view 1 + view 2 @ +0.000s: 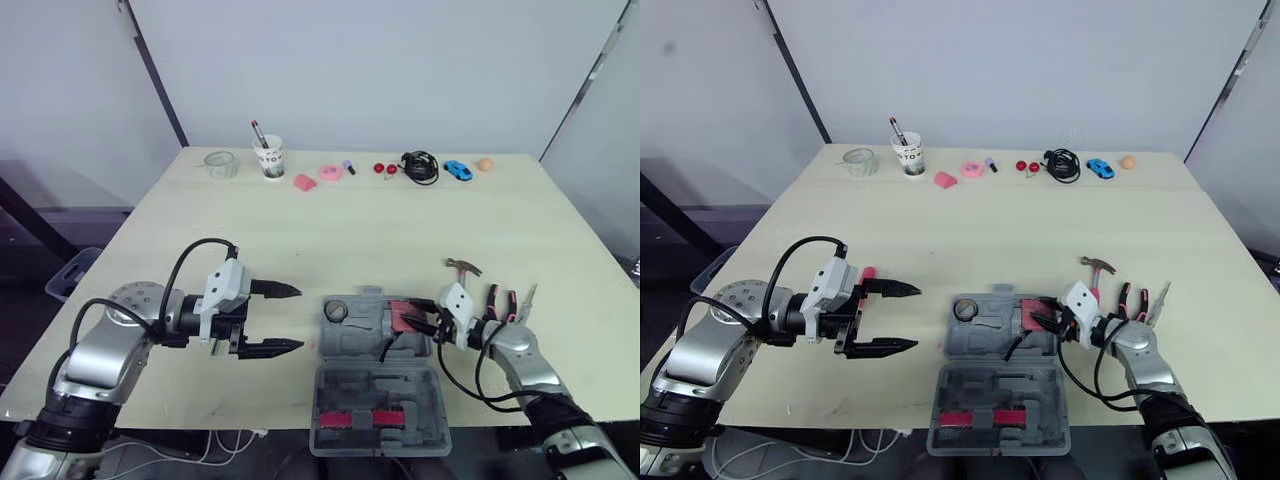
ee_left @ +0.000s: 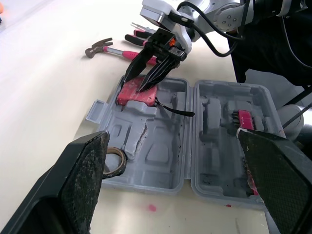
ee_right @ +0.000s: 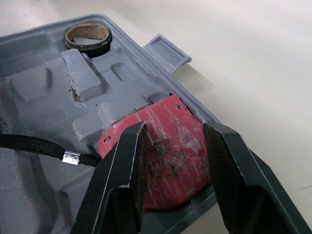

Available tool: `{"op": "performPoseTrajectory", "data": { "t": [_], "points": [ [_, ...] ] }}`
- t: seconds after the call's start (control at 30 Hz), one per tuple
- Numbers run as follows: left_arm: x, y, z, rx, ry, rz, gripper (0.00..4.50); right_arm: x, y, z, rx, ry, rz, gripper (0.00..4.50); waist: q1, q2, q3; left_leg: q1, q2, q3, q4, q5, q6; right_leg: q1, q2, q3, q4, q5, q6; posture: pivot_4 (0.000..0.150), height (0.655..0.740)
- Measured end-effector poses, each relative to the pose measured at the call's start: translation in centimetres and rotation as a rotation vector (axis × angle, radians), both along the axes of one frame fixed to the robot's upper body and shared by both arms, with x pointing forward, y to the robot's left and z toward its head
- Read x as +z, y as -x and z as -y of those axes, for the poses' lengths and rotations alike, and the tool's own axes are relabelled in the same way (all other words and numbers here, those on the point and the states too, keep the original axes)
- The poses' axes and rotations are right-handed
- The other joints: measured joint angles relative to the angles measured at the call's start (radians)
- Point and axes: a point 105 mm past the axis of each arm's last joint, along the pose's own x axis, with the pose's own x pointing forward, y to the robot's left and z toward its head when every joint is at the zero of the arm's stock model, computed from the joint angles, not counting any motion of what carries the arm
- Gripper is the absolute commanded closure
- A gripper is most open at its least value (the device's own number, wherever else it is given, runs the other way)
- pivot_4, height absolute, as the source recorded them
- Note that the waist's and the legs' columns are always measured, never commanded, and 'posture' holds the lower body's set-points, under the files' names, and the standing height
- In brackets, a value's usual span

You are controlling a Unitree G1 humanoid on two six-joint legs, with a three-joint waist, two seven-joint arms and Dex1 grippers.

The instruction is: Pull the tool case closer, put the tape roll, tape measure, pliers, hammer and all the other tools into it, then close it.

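- At the 1 o'clock corner of the open case [image 1: 360,345] lies the red tape measure [image 3: 170,161], down in its recess; the right gripper [image 2: 136,84] stands over it, fingers a little apart and narrower than its body, so it seems to clamp nothing; whether the tips touch it I cannot tell.
- Step in hand, as I judge it: letting go of the tape measure; best to open a bit more and rise straight up, so the tips do not drag it out of its seat.
- Its black cord [image 3: 34,145] trails toward 7 o'clock across the tray; keep the fingers out of it, and tuck it in before closing, lest it catch at the hinge.
- Tape roll [image 1: 336,311] sits in the 11 o'clock corner, already in.
- Hammer [image 1: 463,267] at 2 o'clock and pliers [image 1: 500,300] at 3 o'clock lie on the table [image 1: 350,230], just beside the case; probably next for the right arm.
- Left gripper [image 1: 299,318] hangs wide open and empty at 9 o'clock, near the case; it could steady the case.
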Motion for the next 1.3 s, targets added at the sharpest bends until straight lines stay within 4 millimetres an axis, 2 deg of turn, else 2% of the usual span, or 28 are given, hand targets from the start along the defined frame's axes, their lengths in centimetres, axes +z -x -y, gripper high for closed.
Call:
{"op": "performPoseTrajectory", "data": {
  "t": [0.17, 0.33, 0.53, 0.67, 0.77, 0.87, 1.03, 1.13, 1.23, 1.3],
  "points": [
    [-0.8, -0.6, 0.4, 0.068, 0.045, 0.043, 0.0, 0.5, -0.2, 0.0, -0.022, 0.0, 0.046, 2.63, 0.001, -0.001, -0.001, 0.001, 0.0, 0.0, 0.0, 0.0, 0.0, 0.0, 0.0, 0.001, 0.002, -0.001, -0.002, 0.15, 0.74],
    [-1.8, -0.8, 0.1, 0.146, 0.085, 0.032, 0.0, 1.2, 0.7, 0.0, -0.032, -0.025, 0.079, 2.63, 0.002, 0.002, 0.002, -0.001, 0.0, 0.0, 0.0, 0.0, 0.0, -0.001, 0.0, 0.001, 0.002, 0.0, 0.001, 0.15, 0.74],
    [-2.3, -1.2, -1.4, 0.286, 0.129, 0.037, 0.0, 4.4, 2.0, 1.2, -0.055, -0.067, 0.156, 2.63, 0.003, 0.004, 0.003, -0.001, 0.0, -0.002, 0.0, 0.0, 0.0, -0.001, -0.001, 0.001, 0.002, 0.0, 0.001, 0.15, 0.74],
    [-3.6, -0.8, -2.8, 0.401, 0.155, 0.0, 0.0, 5.6, 3.1, 3.4, -0.146, -0.094, 0.176, 2.63, 0.003, 0.004, 0.003, -0.001, 0.0, -0.002, 0.0, 0.0, 0.0, -0.001, -0.001, 0.001, 0.001, 0.0, 0.0, 0.15, 0.74],
    [-3.8, -0.6, -3.8, 0.469, 0.175, -0.004, 0.0, 5.5, 3.6, 5.0, -0.226, -0.1, 0.175, 2.63, 0.003, 0.004, 0.003, -0.001, 0.0, -0.002, 0.0, 0.0, 0.0, -0.001, -0.001, 0.001, 0.002, -0.001, -0.002, 0.15, 0.74],
    [-4.2, -0.6, -5.2, 0.563, 0.199, -0.002, 0.0, 5.1, 4.6, 7.6, -0.341, -0.095, 0.173, 2.63, 0.006, 0.004, 0.003, -0.001, 0.0, -0.001, 0.0, 0.0, 0.0, -0.001, -0.002, 0.001, 0.001, -0.001, -0.002, 0.15, 0.74],
    [-5.9, -0.1, -8.5, 0.751, 0.208, -0.009, 0.0, 3.5, 8.4, 12.7, -0.563, -0.092, 0.122, 2.63, 0.005, 0.004, 0.002, -0.001, 0.0, -0.001, -0.001, 0.0, 0.0, -0.001, -0.002, 0.001, 0.0, -0.002, -0.003, 0.15, 0.74],
    [-6.6, 0.5, -9.3, 0.787, 0.201, -0.018, 0.0, 2.9, 10.0, 14.3, -0.654, -0.105, 0.103, 1.34, 0.002, 0.004, 0.002, 0.001, 0.003, -0.001, -0.001, 0.0, 0.0, -0.001, -0.002, 0.002, -0.001, -0.002, -0.003, 0.15, 0.74],
    [-7.4, 1.6, -11.2, 0.871, 0.185, -0.027, 0.0, 2.7, 11.7, 16.1, -0.745, -0.109, 0.094, 0.01, 0.001, 0.004, 0.002, 0.001, 0.005, 0.0, -0.001, 0.0, 0.0, -0.001, -0.002, 0.002, -0.001, -0.002, -0.003, 0.15, 0.74],
    [-8.2, 2.4, -12.3, 0.917, 0.162, -0.041, 0.0, 2.2, 12.8, 16.8, -0.778, -0.105, 0.072, 0.01, 0.002, 0.004, 0.002, 0.001, 0.006, 0.0, -0.001, 0.0, 0.0, -0.001, -0.002, 0.002, -0.002, -0.002, -0.003, 0.15, 0.74]
  ]
}}
